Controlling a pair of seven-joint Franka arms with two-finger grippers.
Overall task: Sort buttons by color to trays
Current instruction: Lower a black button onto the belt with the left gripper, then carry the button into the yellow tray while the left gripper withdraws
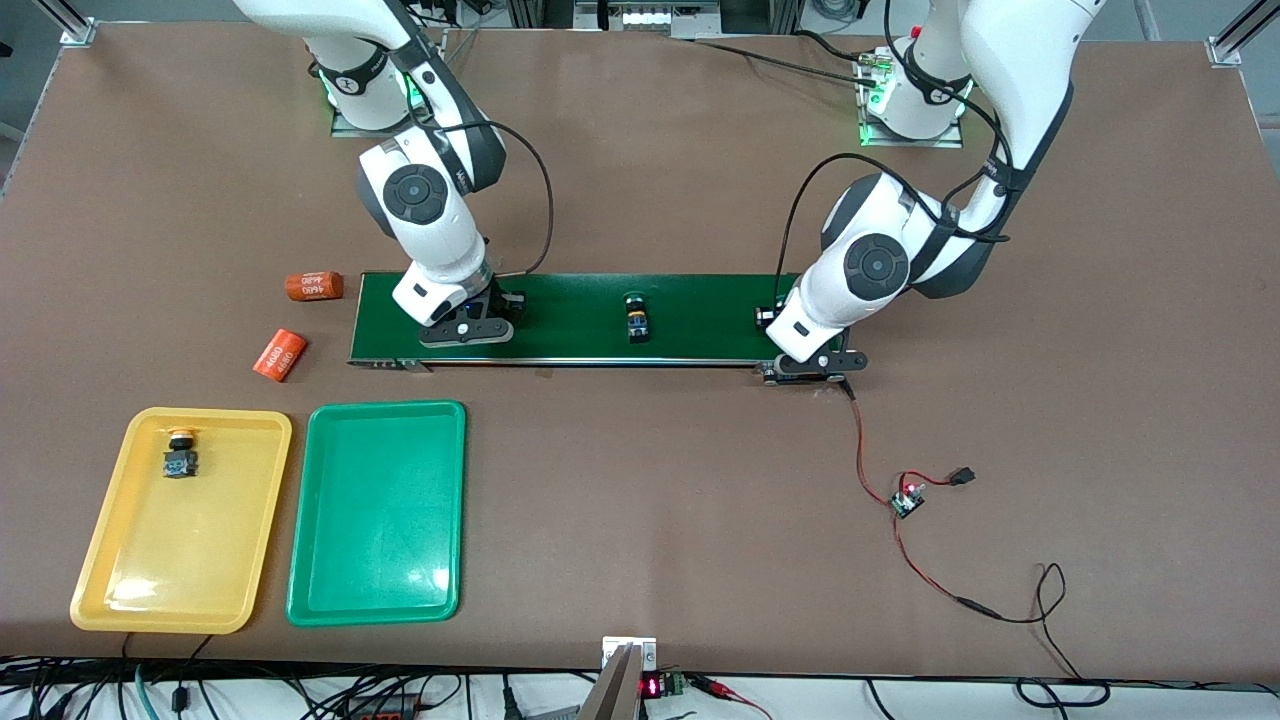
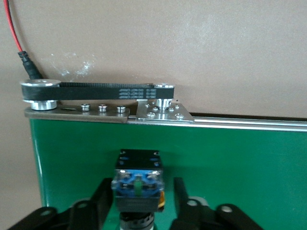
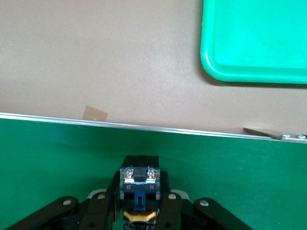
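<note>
Right gripper (image 3: 139, 211) was down on the conveyor belt (image 1: 580, 300) at the right arm's end, fingers (image 3: 111, 203) clamped on a button (image 3: 139, 184) with a yellowish cap. Left gripper (image 2: 139, 206) sat low at the belt's other end, fingers (image 2: 100, 196) parted either side of a second button (image 2: 138, 184) with gaps showing, so not gripping. A third button (image 1: 636, 318) lay mid-belt between the arms; cap colour was hard to call. One yellow-capped button (image 1: 180, 455) already sat in the yellow tray (image 1: 120, 570); the green tray (image 1: 330, 590) beside it held nothing. These switches looked light, rigid, hard plastic, probably a bit slick, top-heavy with the round cap; the flat sides of the black-and-blue body seemed the place to pinch, not the cap. Not fragile, but could roll if dropped on the cap. The table (image 1: 700, 500) was flat matte brown, with two orange cylinders (image 1: 314, 286) near the belt's end above the trays, and a red-and-black wire (image 1: 880, 480) with a small board (image 1: 908, 498) trailing from the belt's motor end. Aluminium framing stood at the corners.
</note>
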